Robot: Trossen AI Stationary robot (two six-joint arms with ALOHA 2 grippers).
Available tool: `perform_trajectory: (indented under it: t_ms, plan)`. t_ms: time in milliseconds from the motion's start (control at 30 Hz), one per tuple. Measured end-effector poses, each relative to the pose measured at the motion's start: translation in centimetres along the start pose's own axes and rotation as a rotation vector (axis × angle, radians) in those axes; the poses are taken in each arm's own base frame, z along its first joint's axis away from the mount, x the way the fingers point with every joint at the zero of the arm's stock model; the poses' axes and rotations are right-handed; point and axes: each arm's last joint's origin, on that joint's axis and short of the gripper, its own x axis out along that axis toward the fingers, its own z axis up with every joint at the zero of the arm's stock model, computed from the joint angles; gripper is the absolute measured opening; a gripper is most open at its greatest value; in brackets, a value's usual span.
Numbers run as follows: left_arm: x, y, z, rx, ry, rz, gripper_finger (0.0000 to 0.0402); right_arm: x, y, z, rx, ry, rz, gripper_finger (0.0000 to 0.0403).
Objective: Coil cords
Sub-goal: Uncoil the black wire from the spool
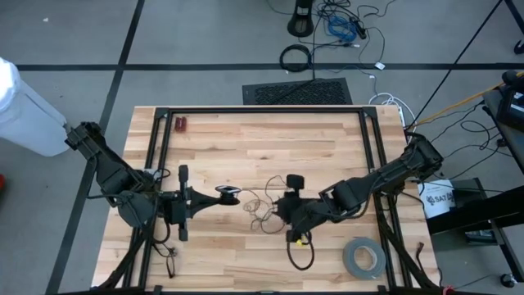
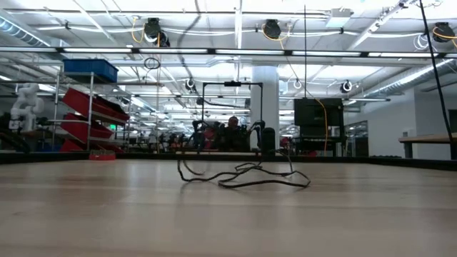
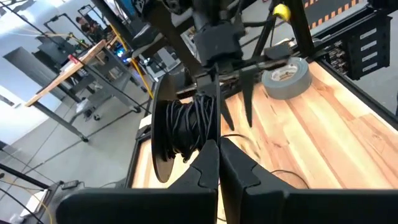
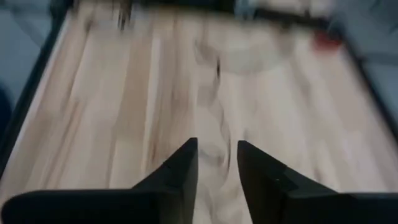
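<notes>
Currently left pincer [image 3: 214, 149] clenched on black disc-shaped spool [image 1: 227, 193] wound with thin black cord [image 3: 189, 127], held sideways high over wooden plank surface [image 1: 246, 139], probably so more cord can wind on. Right pincer [image 4: 216, 163] parted, grasping nothing, hovering over loose strands, likely to feed slack. Cord partly bundled on spool, rest lying in wiry loops [image 2: 246, 175] mid-surface between both arms. Grey tape roll [image 1: 363, 257] well apart, untouched.

Four cams: overhead, tabletop-level, two wrist.
High looks straight down on table [image 1: 246, 139]; low sits at board level, facing the room. Left wrist cam peers close past its fingers [image 3: 205, 168] toward tape roll [image 3: 286, 76], shared w/ high; right wrist looks down onto boards ahead of its fingers [image 4: 180, 168].
</notes>
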Motion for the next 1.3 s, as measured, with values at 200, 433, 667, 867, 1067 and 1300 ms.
perform_trajectory:
  t_ms: [200,433,667,867,1067,1300]
  plan:
    - [0.0,0.0,0.0,0.001,0.002,-0.001,0.0,1.9,1.0,-0.6,0.034,-0.247,-0.027,0.0123]
    - [0.0,-0.1,-0.3,0.025,0.023,-0.016,0.0,2.2,0.0,0.2,0.034,-0.344,-0.152,0.0136]
    - [0.0,-0.1,-0.3,0.027,0.024,-0.019,0.0,2.6,-1.7,1.6,-0.042,-0.432,-0.182,0.0166]
    - [0.0,-0.1,-0.3,0.028,0.024,-0.02,0.0,3.4,-2.0,1.9,-0.039,-0.462,-0.168,0.018]
    - [0.0,-0.1,-0.3,0.028,0.024,-0.019,0.0,4.4,-2.5,1.8,-0.053,-0.456,-0.165,0.0171]
    - [0.0,-0.1,-0.3,0.026,0.024,-0.019,0.0,4.7,-2.9,1.9,-0.036,-0.465,-0.173,0.0127]
